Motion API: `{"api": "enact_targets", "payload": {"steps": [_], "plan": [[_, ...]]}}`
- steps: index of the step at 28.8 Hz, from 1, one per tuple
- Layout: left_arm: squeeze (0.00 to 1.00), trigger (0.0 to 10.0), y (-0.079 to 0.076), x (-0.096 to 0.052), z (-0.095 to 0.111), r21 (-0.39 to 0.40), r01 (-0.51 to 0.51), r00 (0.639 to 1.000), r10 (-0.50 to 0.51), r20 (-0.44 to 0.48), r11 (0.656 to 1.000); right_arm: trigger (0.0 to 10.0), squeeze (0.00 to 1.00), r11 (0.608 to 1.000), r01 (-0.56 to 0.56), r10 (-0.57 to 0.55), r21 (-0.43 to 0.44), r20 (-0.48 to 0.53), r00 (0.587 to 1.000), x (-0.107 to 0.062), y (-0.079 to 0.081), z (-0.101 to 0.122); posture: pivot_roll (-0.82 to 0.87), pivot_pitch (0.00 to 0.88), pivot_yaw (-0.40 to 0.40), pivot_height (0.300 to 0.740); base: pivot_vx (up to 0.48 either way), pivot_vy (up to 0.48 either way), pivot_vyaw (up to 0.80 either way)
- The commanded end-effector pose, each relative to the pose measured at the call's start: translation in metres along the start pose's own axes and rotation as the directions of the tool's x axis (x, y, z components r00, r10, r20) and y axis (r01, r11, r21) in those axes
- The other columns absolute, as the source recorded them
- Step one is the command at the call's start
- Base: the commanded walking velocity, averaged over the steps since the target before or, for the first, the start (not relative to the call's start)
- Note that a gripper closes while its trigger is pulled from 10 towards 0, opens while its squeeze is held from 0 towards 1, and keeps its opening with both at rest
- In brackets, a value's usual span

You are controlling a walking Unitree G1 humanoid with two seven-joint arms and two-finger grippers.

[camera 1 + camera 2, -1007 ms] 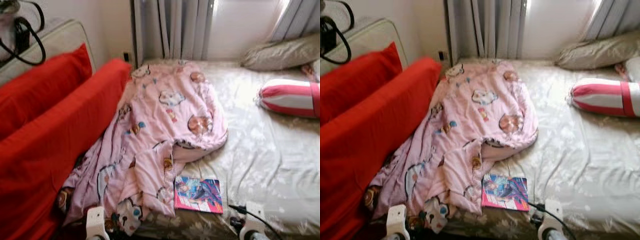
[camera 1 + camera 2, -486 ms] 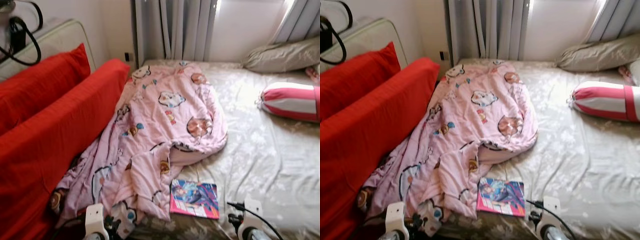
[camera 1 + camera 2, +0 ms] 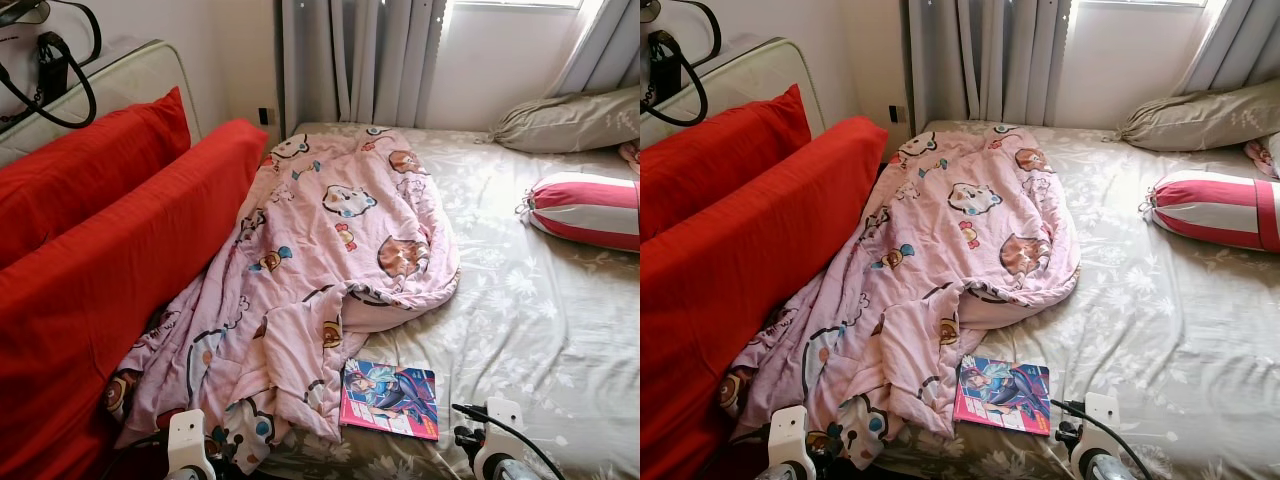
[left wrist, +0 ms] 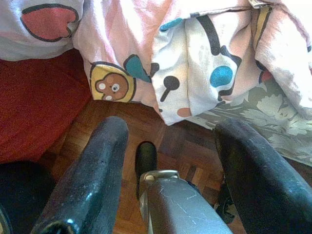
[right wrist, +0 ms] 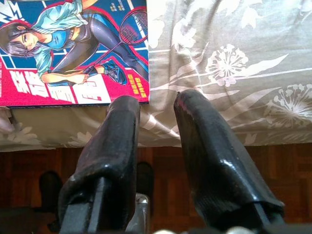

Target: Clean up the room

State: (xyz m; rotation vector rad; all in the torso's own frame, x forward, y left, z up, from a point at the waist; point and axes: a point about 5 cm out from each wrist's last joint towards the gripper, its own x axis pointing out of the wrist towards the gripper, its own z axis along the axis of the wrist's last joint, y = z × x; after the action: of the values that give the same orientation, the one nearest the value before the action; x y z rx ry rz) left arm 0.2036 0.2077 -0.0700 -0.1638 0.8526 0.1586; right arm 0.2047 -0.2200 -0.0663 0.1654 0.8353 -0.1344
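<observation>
A pink cartoon-print blanket (image 3: pixel 330 250) lies crumpled across the left half of the bed, and one corner hangs over the near edge (image 4: pixel 195 58). A comic book (image 3: pixel 390 398) lies flat on the sheet at the near edge, just right of the blanket. My left gripper (image 4: pixel 173 126) is open wide and holds nothing; it is low in front of the hanging blanket corner, above the wooden floor (image 4: pixel 161 146). My right gripper (image 5: pixel 157 100) is open a little and holds nothing; it is just above the bed's edge, with the comic book (image 5: pixel 73 48) beyond one fingertip.
The grey floral sheet (image 3: pixel 540 330) is bare on the right half. A red-and-white striped bolster (image 3: pixel 585 208) and a grey pillow (image 3: pixel 565 122) lie at the far right. Red cushions (image 3: pixel 110 270) flank the bed's left side, with a bag (image 3: pixel 50 70) behind them. Curtains (image 3: pixel 360 60) hang at the back.
The whole picture has shifted slightly and sharpened as the camera moved. Blanket, comic book and bolster lie where they were.
</observation>
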Motion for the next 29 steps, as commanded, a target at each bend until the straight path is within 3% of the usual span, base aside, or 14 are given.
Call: {"api": "enact_targets", "payload": {"steps": [1, 17, 22, 26, 29], "plan": [[0.00, 10.0, 0.001, 0.000, -0.002, 0.002, -0.002, 1.000, 0.003, -0.009, 1.000, 10.0, 0.00, 1.000, -0.006, 0.006, -0.007, 0.010, 1.000, 0.001, 0.001, 0.003, 0.08, 0.000, -0.019, 0.740, 0.000, 0.000, 0.80], [0.00, 10.0, 0.001, 0.000, 0.001, 0.011, -0.001, 1.000, 0.001, 0.019, 1.000, 10.0, 0.00, 1.000, -0.006, 0.006, 0.007, 0.028, 1.000, 0.001, 0.001, 0.005, 0.08, 0.000, -0.019, 0.740, 0.015, 0.000, 0.06], [0.00, 10.0, -0.001, 0.000, 0.007, 0.015, 0.018, 0.997, -0.019, 0.071, 1.000, 10.0, 0.00, 1.000, -0.010, 0.010, 0.006, 0.084, 0.996, 0.000, 0.001, 0.011, 0.08, 0.000, -0.020, 0.740, 0.000, 0.000, 0.00], [0.00, 10.0, -0.005, -0.001, 0.015, 0.100, 0.066, 0.988, -0.079, 0.133, 0.993, 10.0, 0.00, 1.000, -0.009, 0.011, -0.009, 0.150, 0.989, 0.000, 0.001, 0.017, 0.09, 0.000, -0.018, 0.740, 0.000, 0.000, 0.00], [0.00, 10.0, -0.005, -0.001, 0.019, 0.063, 0.077, 0.980, -0.087, 0.177, 0.995, 10.0, 0.00, 1.000, -0.018, 0.014, 0.016, 0.204, 0.979, -0.001, 0.002, 0.021, 0.08, 0.000, -0.015, 0.740, 0.000, 0.000, 0.00]]}}
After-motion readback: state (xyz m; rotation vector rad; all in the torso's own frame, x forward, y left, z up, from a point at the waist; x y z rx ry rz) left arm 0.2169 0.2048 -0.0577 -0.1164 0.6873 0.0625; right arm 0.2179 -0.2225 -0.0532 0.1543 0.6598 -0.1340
